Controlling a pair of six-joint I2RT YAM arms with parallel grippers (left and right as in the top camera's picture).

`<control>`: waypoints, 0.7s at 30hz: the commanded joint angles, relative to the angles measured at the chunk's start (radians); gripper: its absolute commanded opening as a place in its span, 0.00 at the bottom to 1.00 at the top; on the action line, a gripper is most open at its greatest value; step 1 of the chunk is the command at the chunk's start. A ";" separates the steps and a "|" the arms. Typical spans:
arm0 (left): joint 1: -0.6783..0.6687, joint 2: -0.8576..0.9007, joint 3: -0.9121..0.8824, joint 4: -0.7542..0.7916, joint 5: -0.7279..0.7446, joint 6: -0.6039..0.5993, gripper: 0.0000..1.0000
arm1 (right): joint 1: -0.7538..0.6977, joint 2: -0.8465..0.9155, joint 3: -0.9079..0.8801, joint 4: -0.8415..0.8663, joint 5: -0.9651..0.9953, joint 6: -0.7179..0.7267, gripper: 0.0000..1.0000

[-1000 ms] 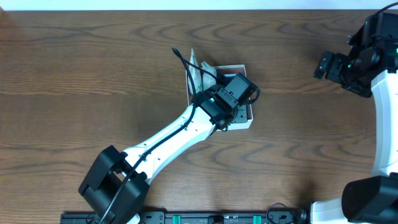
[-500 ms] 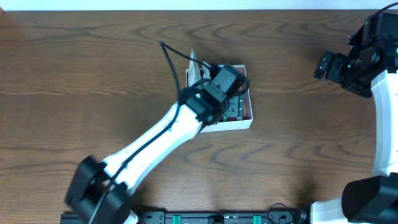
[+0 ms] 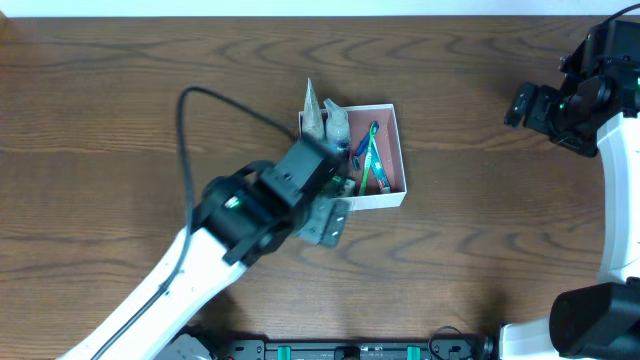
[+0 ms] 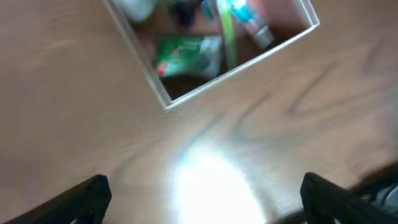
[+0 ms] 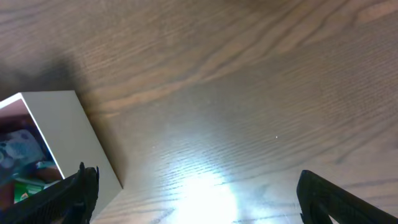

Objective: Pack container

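Note:
The container (image 3: 377, 199) is a square shallow box with white walls and a pink-brown inside, at the table's middle. In it lie a green and blue toothbrush (image 3: 366, 158), a green packet (image 4: 186, 55) and clear wrapped items (image 3: 318, 116) at its left side. My left gripper (image 3: 335, 207) hovers just off the box's near-left corner, open, nothing between its fingers (image 4: 93, 194). The left wrist view looks down on the container (image 4: 239, 67) from above the bare wood. My right gripper (image 3: 522, 104) is open and empty, far to the right; in its view the container's white corner (image 5: 68, 134) shows at left.
Dark wood table (image 3: 120, 120) all round the box. The right arm's white base (image 3: 625, 200) stands at the right edge. A black rail (image 3: 360, 350) runs along the front edge.
My left gripper opened and drew back from over the container toward the front left, uncovering the toothbrush and packets inside. The right arm has stayed still.

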 commanded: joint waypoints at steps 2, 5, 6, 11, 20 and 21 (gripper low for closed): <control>0.036 -0.149 0.005 -0.065 -0.143 -0.084 0.98 | 0.001 0.002 0.007 0.000 -0.003 -0.010 0.99; 0.056 -0.249 -0.003 -0.083 -0.227 -0.083 0.98 | 0.001 0.002 0.007 0.000 -0.003 -0.010 0.99; 0.061 -0.282 -0.010 -0.085 -0.256 -0.081 0.98 | 0.001 0.002 0.007 0.000 -0.003 -0.010 0.99; 0.185 -0.475 -0.097 -0.070 -0.296 -0.031 0.98 | 0.001 0.002 0.007 0.000 -0.003 -0.010 0.99; 0.536 -0.803 -0.518 0.448 -0.090 0.208 0.98 | 0.001 0.002 0.007 0.000 -0.003 -0.010 0.99; 0.565 -0.830 -0.572 0.517 -0.040 0.242 0.98 | 0.001 0.002 0.007 0.000 -0.003 -0.010 0.99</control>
